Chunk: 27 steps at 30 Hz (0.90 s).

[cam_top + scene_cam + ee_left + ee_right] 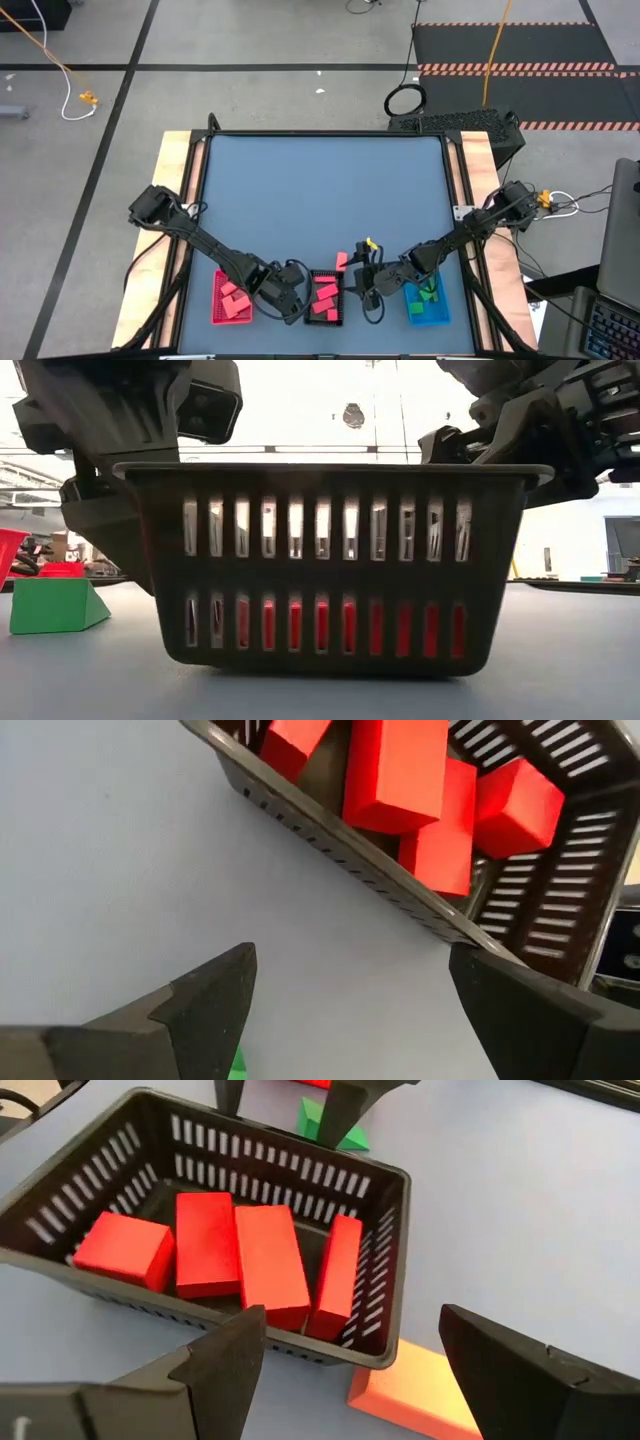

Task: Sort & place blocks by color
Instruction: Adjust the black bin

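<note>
Both grippers stand released: the left gripper (345, 1010) over a green wedge (55, 606) left of the black tray (385, 1180), the right gripper (350, 1370) over a salmon block (415, 1385) beside it. Each should descend squarely, straddling its block before closing.

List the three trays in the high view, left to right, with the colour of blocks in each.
Red tray with salmon-pink blocks → black tray with bright pink-red blocks → blue tray with green blocks.

Left arm (262, 281) is covering part of the red tray (228, 315). Black tray's (330, 565) wall is hiding most of its red blocks (322, 626) in low view. Green wedge (322, 1122) is showing partly behind a finger. Salmon block (415, 1391) is running under the right finger.
</note>
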Motion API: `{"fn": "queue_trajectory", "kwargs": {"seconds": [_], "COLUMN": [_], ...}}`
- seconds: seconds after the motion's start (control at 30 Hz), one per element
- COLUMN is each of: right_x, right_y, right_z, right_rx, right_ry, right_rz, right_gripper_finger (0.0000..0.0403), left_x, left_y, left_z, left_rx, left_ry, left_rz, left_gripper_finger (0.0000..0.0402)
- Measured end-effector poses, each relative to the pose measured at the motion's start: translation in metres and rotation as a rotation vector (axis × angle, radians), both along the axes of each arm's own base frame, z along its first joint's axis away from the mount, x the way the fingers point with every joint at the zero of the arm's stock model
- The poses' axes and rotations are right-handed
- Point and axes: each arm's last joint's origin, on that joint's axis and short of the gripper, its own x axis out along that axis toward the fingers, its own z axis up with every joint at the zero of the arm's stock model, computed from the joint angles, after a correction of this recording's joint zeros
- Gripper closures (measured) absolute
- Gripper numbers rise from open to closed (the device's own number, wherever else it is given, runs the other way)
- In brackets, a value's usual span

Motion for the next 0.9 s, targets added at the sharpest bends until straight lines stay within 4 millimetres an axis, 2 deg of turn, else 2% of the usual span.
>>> {"fn": "queue_trajectory", "kwargs": {"seconds": [0.33, 0.9], "right_x": [0.0023, -0.0006], "right_y": [-0.0046, 0.0], "right_z": [-0.0002, -0.0005], "right_rx": [-0.006, -0.004], "right_ry": [0.002, 0.01], "right_rz": [-0.01, 0.005], "right_gripper_finger": [0.0112, 0.0112], "left_x": [0.0008, 0.0026], "left_y": [-0.0003, 0.0068], "left_z": [0.0005, -0.0007], "left_rx": [0.0, 0.025], "left_ry": [-0.01, 0.005], "left_rz": [-0.006, 0.002], "left_gripper_finger": [0.0066, 0.0066]}}
